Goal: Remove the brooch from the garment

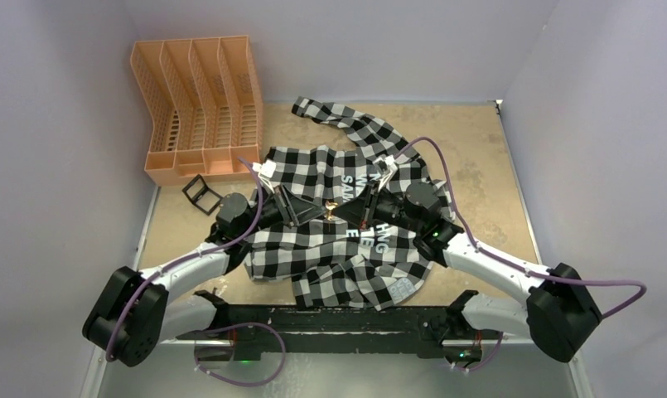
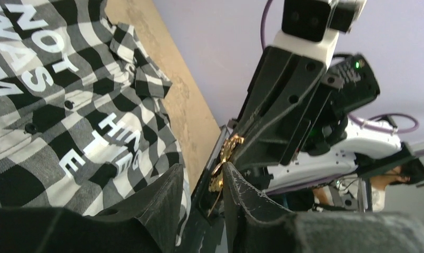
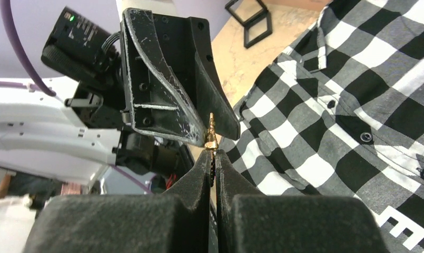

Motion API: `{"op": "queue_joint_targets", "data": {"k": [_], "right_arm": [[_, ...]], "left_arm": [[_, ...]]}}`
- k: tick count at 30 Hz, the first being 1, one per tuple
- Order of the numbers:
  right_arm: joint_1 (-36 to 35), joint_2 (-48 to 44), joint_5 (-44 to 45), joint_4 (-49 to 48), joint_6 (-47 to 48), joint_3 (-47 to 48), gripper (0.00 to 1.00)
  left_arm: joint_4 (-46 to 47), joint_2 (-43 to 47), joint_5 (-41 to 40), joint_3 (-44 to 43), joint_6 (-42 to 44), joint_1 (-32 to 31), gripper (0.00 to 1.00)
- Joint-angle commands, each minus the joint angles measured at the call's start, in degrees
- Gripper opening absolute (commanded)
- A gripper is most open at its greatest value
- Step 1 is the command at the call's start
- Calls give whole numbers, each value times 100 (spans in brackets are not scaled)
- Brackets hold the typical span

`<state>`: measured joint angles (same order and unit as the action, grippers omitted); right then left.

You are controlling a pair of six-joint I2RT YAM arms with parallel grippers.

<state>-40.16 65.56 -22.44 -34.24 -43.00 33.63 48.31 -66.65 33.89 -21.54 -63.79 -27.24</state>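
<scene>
Tan tabletop [image 1: 479, 166] lies under both my arms, which reach inward, tips meeting over the garment [image 1: 338, 257]. My right gripper [image 3: 211, 154] pinches the small gold brooch [image 3: 211, 138] above the cloth. My left gripper [image 2: 201, 168] stands parted just beside it. An orange slotted rack [image 1: 199, 108] stands well beyond my left gripper.

Straight ahead of the right gripper [image 3: 213, 158] the way is blocked tip to tip by the left gripper [image 1: 313, 215], with only the brooch [image 3: 211, 138] between; beneath both the garment [image 1: 313, 249] is spread; bare table [image 1: 487, 186] is found off the right gripper's outer side; an orange rack [image 1: 199, 108] and a black frame [image 1: 201, 193] are stood off the left gripper's outer side
</scene>
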Motion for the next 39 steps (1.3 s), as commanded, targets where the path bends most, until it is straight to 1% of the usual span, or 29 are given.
{"op": "queue_joint_targets", "data": {"k": [1,3,7,13,18,23,39], "right_arm": [[307,117,-1244,-79,497,356,0],[450,188,-1555,-93,571,402,0],[641,370,-2096,-14,807,596,0],[672,574,-2491,-30,958,671,0],[689,650,-2755,-160,958,639,0],[785,773,-2899,-153,1006,671,0],[865,1171,-3426,-710,646,749,0]], "left_arm": [[-389,195,598,-173,578,35,31],[-79,157,636,-119,456,36,28],[911,-77,777,44,-35,30,25],[1628,-368,860,51,-397,35,22],[1453,-391,752,52,-293,35,19],[1448,-385,816,27,-300,37,16],[1351,-450,1041,106,-288,9,15]]}}
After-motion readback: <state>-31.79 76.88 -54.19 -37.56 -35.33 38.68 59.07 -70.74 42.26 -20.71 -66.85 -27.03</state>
